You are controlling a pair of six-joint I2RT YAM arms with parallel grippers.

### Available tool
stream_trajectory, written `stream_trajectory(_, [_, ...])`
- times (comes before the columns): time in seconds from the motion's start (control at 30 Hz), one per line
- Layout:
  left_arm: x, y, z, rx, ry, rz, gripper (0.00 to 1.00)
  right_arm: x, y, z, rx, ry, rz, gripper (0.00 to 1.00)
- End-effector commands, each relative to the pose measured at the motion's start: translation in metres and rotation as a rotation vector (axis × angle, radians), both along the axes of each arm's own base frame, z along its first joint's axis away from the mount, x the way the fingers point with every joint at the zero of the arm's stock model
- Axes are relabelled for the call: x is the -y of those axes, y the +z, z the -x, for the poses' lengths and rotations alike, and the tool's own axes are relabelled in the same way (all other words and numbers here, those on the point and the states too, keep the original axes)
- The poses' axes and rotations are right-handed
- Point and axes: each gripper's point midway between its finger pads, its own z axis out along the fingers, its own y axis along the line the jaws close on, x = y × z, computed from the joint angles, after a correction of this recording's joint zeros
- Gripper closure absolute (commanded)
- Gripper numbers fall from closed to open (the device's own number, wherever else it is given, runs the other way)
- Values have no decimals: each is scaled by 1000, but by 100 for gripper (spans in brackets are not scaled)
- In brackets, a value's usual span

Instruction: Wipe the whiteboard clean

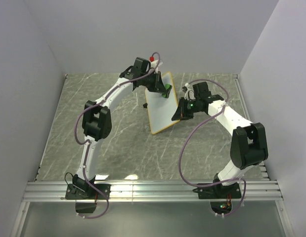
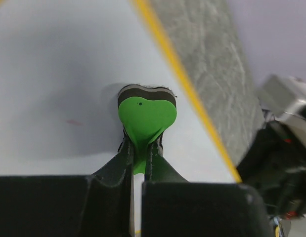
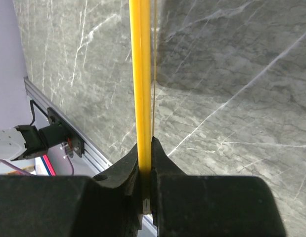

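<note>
From above, the whiteboard [image 1: 160,108] is held tilted above the grey marble table [image 1: 113,133], a little behind the middle, between the two arms, with its lower corner towards the arm bases. The left gripper [image 1: 165,91] is at the board's far upper edge, with a small green eraser [image 1: 168,90] at its tip. The right gripper [image 1: 178,115] meets the board's right edge, near its lower end. In the left wrist view, the two black fingers are pinched on the narrow waist of the eraser. Its rounded green head, backed by a dark layer, presses flat on the white surface just inside the yellow-orange frame. A faint red mark shows on the board to the left of the eraser, and part of the other arm shows blurred at the right edge. In the right wrist view, the fingers are closed on the thin frame edge, which runs straight up the picture, seen edge-on. The marble table lies behind it, and a metal rail with an arm base is at lower left.
</note>
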Motion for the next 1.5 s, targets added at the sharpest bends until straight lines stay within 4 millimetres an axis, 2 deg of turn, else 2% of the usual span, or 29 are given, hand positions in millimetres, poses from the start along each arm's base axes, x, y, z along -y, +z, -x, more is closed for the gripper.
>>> stream_trajectory(0.0, [6, 38, 20, 70, -79, 53, 100, -3, -5, 5, 17, 49, 28, 92])
stream_trajectory(0.1, [-9, 41, 9, 76, 24, -2, 100, -4, 2, 0, 37, 48, 29, 95])
stream_trajectory(0.17, [-20, 57, 4, 103, 77, -9, 100, -5, 9, -5, 55, 45, 24, 100])
stream_trajectory(0.27, [-48, 87, -1, 150, 176, 18, 100, -7, 27, -10, 103, 34, 9, 100])
stream_trajectory(0.3, [-61, 82, -4, 132, 217, 24, 100, -6, 34, -14, 121, 26, 4, 100])
stream_trajectory(0.33, [-72, 101, -1, 163, 251, 39, 100, -5, 42, -14, 141, 21, 0, 100])
stream_trajectory(0.37, [-81, 104, 0, 165, 276, 40, 100, -4, 48, -16, 157, 13, -4, 100])
stream_trajectory(0.4, [-95, 94, 0, 139, 313, 26, 100, 0, 56, -19, 176, -2, -6, 100])
stream_trajectory(0.43, [-107, 107, 2, 176, 354, 21, 100, 3, 68, -21, 209, -19, -15, 100])
stream_trajectory(0.47, [-115, 94, 6, 152, 376, -5, 100, 6, 76, -22, 229, -32, -22, 100])
stream_trajectory(0.5, [-128, 101, 9, 169, 408, -10, 100, 13, 85, -27, 252, -59, -28, 100])
stream_trajectory(0.53, [-136, 95, 8, 166, 438, -28, 100, 17, 98, -29, 281, -82, -43, 100])
stream_trajectory(0.6, [-153, 74, 13, 119, 467, -66, 100, 26, 119, -35, 323, -127, -64, 100])
stream_trajectory(0.67, [-162, 47, 20, 67, 474, -113, 100, 31, 130, -41, 347, -153, -69, 100])
stream_trajectory(0.77, [-166, 14, 21, 34, 474, -163, 100, 33, 146, -50, 379, -184, -82, 100])
stream_trajectory(0.9, [-169, -33, 5, -19, 494, -222, 100, 31, 156, -52, 388, -203, -116, 100])
stream_trajectory(0.97, [-168, -34, -10, -18, 516, -203, 100, 31, 156, -48, 382, -209, -123, 100])
stream_trajectory(1.0, [-165, -44, -16, -34, 513, -197, 100, 32, 154, -41, 376, -213, -122, 100])
stream_trajectory(1.07, [-158, -41, -32, -13, 518, -159, 100, 34, 147, -31, 355, -213, -110, 100])
stream_trajectory(1.13, [-151, -26, -48, 17, 528, -117, 100, 39, 145, -19, 351, -219, -90, 100])
stream_trajectory(1.17, [-149, -30, -54, 17, 532, -108, 100, 42, 138, -13, 335, -223, -80, 100])
stream_trajectory(1.2, [-146, -16, -67, 71, 543, -69, 100, 44, 140, -6, 337, -228, -75, 100])
stream_trajectory(1.23, [-145, -12, -74, 80, 561, -44, 100, 45, 138, -2, 328, -231, -71, 100])
stream_trajectory(1.27, [-144, -17, -82, 85, 577, -30, 100, 47, 133, 3, 315, -236, -65, 100])
stream_trajectory(1.33, [-137, -10, -99, 116, 604, 23, 100, 49, 132, 11, 307, -247, -56, 100])
stream_trajectory(1.37, [-132, -30, -104, 82, 596, 23, 100, 51, 134, 14, 311, -252, -54, 100])
stream_trajectory(1.4, [-127, -36, -107, 70, 581, 35, 100, 52, 133, 17, 302, -256, -49, 100])
stream_trajectory(1.43, [-108, -27, -108, 71, 520, 65, 100, 53, 134, 19, 302, -256, -46, 100])
stream_trajectory(1.47, [-96, -52, -107, 39, 480, 47, 100, 55, 135, 21, 299, -258, -37, 100])
